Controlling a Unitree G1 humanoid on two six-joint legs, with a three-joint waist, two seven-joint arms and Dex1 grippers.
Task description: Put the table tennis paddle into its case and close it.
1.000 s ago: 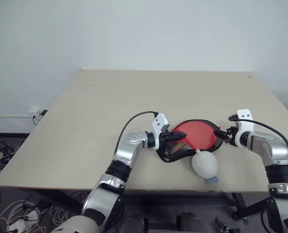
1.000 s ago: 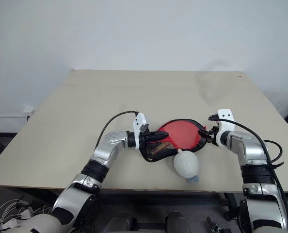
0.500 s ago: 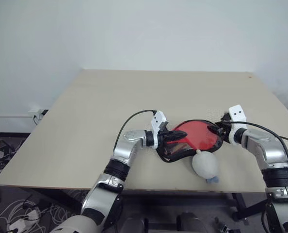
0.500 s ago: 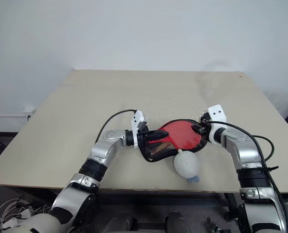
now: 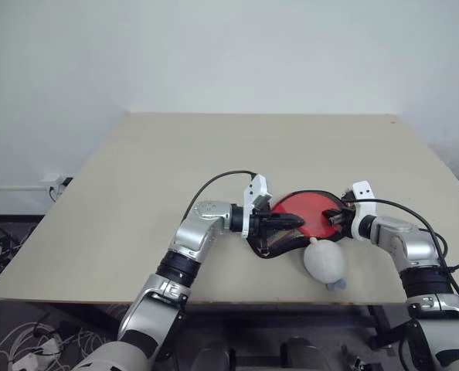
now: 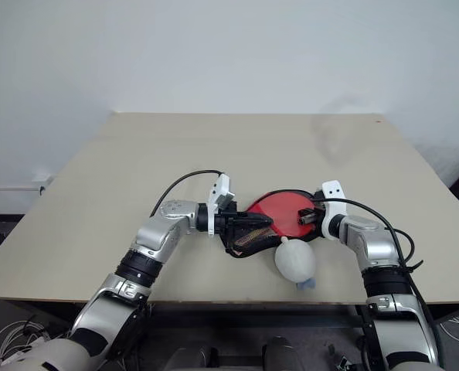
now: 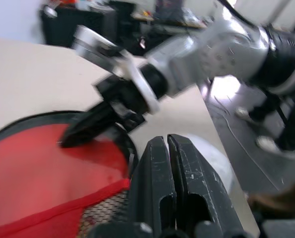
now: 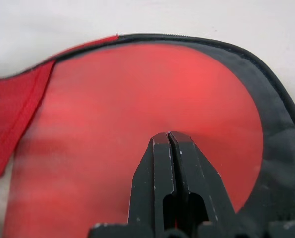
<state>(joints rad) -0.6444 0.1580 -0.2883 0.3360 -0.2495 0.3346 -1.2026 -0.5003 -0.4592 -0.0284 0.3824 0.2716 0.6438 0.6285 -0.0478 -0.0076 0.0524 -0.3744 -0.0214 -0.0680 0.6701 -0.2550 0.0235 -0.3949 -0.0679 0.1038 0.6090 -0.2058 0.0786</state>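
Case (image 5: 295, 224): soft black pouch with red panel, lying on the bench (image 5: 137, 178) near its front edge, right of centre. Mouth open; black piping rims the round end. A mesh-backed flap with a red trim line shows at the case's handle end in the left wrist view.

Contents of case: table tennis paddle (image 5: 311, 216), red rubber face up, round blade lying within the case's black rim. Its handle cannot be made out.

Left tool (image 5: 280, 224): at the handle end of the case, pointing across it toward the round end. Fingers (image 7: 160, 183) pressed together with no gap. Whether fabric is pinched between them cannot be told.

Right tool (image 6: 305, 219): at the round end of the case, opposite the left tool, tips over the paddle's red face just inside the black rim. Fingers (image 8: 160, 178) closed against each other, nothing seen between them.

White soft lump (image 5: 326, 264): rounded, with a small blue-grey tip, on the bench just beside the case, on the case's front side, touching or nearly touching its rim.
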